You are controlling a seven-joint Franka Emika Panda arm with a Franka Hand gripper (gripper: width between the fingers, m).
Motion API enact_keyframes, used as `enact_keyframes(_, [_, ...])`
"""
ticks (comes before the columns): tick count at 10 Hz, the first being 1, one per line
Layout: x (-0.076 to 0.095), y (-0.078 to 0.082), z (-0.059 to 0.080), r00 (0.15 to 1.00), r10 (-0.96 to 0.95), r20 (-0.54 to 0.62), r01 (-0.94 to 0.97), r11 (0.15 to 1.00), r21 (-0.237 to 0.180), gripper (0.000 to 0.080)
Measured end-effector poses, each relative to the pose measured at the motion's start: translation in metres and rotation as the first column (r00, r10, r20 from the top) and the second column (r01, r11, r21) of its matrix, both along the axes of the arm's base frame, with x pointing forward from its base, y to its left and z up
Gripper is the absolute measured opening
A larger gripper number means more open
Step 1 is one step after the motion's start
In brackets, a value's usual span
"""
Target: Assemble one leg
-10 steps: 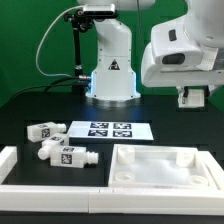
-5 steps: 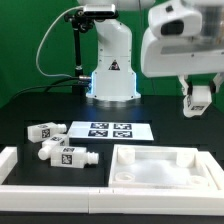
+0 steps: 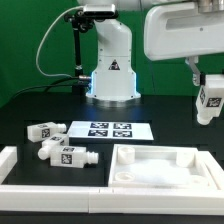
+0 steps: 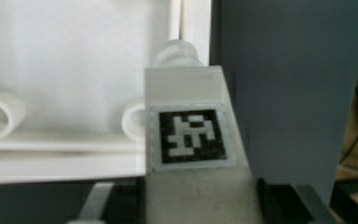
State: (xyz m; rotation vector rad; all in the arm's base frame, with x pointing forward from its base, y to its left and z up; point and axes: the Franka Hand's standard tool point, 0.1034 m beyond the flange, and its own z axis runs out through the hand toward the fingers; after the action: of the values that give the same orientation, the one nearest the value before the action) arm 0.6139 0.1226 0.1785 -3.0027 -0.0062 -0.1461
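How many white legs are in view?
4. Three legs lie on the table at the exterior view's left; one leg in the jaws at its right. Others may be hidden.

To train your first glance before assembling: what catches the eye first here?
A stubby white plastic leg with a black-and-white tag hangs in the fingers, high at the exterior view's right. A large flat white square panel lies in the foreground; three similar pegs lie at the exterior view's left.
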Motion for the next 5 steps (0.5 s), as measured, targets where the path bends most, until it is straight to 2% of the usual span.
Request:
enact_keyframes(1, [0.003, -0.001, -0.003, 0.996, -0.006, 0.088, 0.006, 1.000, 0.001, 0.0287])
enact_keyframes(2, [0.008, -0.005, -0.016, 0.986, 0.004, 0.165, -0.003, 1.000, -0.005, 0.0287])
enact_keyframes(3, [0.025, -0.012, -0.023, 0.963, 0.028, 0.269, -0.024, 1.000, -0.019, 0.0287])
enact_keyframes(4, [0.043, -0.026, -0.028, 0.924, 0.057, 0.377, -0.042, 0.998, -0.047, 0.0287])
enact_keyframes(5, [0.049, -0.033, -0.032, 0.885, 0.069, 0.461, -0.043, 0.997, -0.067, 0.0287])
